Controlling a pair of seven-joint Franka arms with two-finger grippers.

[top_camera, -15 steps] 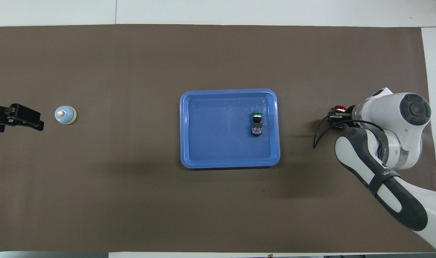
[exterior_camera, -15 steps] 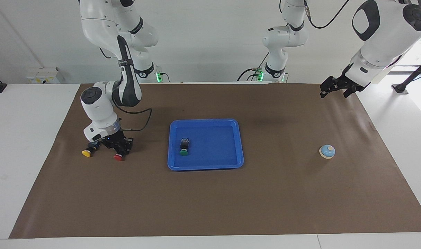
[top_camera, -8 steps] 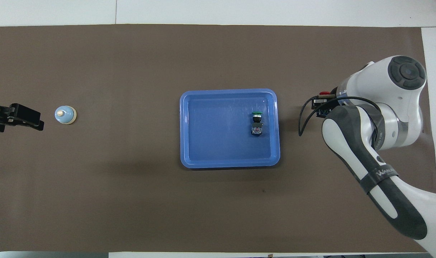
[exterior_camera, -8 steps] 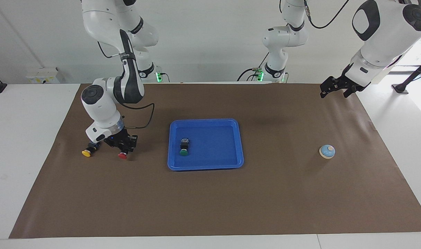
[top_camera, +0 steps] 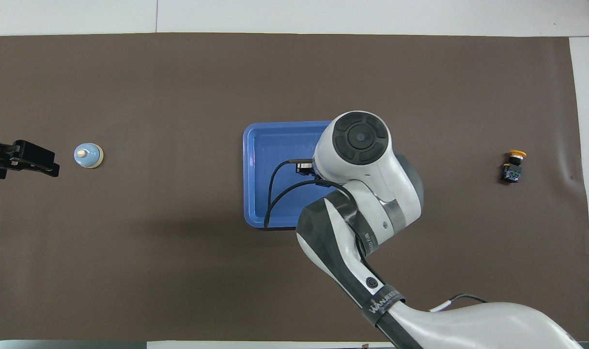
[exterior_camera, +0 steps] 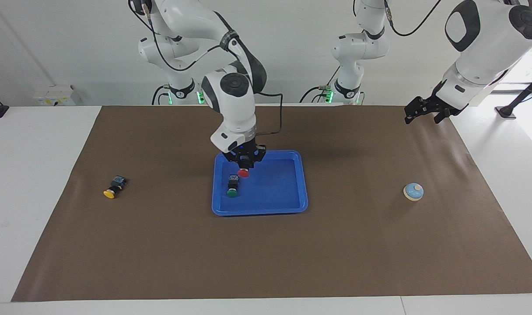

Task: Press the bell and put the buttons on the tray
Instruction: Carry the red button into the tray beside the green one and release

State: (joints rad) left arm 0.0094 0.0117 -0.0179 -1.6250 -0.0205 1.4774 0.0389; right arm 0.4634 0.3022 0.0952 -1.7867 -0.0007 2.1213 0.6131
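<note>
My right gripper (exterior_camera: 245, 164) hangs over the blue tray (exterior_camera: 288, 205), shut on the red button (exterior_camera: 243, 173), whose cap points sideways. The green button (exterior_camera: 232, 186) lies in the tray just under it. In the overhead view my right arm covers both of these and much of the tray (top_camera: 255, 160). The yellow button (exterior_camera: 113, 187) (top_camera: 513, 165) lies on the brown mat toward the right arm's end of the table. The light-blue bell (exterior_camera: 413, 191) (top_camera: 88, 155) sits toward the left arm's end. My left gripper (exterior_camera: 423, 110) (top_camera: 30, 162) waits open in the air at that end.
A brown mat (exterior_camera: 358, 253) covers the table. White table surface (exterior_camera: 34, 144) shows past its edges. A black cable (top_camera: 275, 194) loops from my right wrist over the tray.
My right gripper has lifted the red button off the mat beside the yellow one and carried it over the tray. The left arm has not moved.
</note>
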